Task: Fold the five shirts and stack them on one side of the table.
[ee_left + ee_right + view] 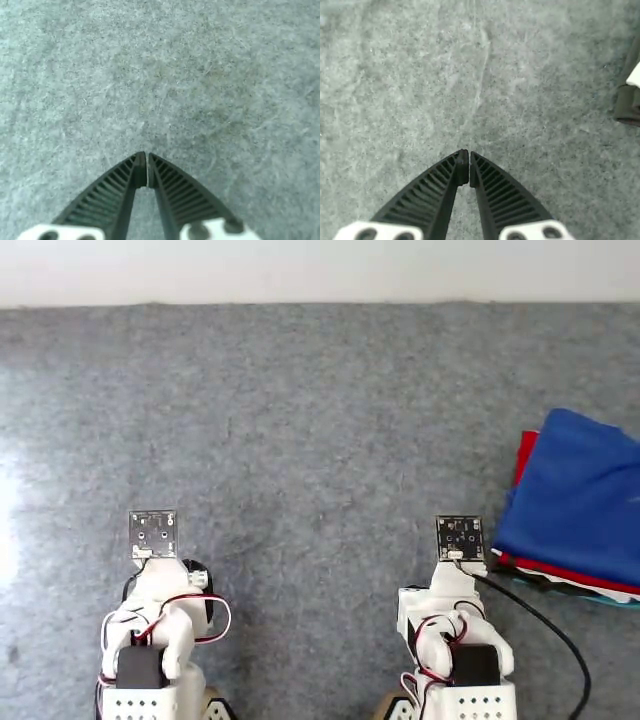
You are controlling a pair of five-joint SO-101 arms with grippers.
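Your left gripper (147,170) is over the grey table (300,420) with its fingertips pressed together and nothing between them. Your right gripper (469,167) reads the same: tips meeting, holding nothing. The shirt stack (575,515) lies at the table's right edge, just beside the right arm (455,640), with the blue shirt (585,485) on top, the red shirt (526,452) under it, and further layers showing along the near side.
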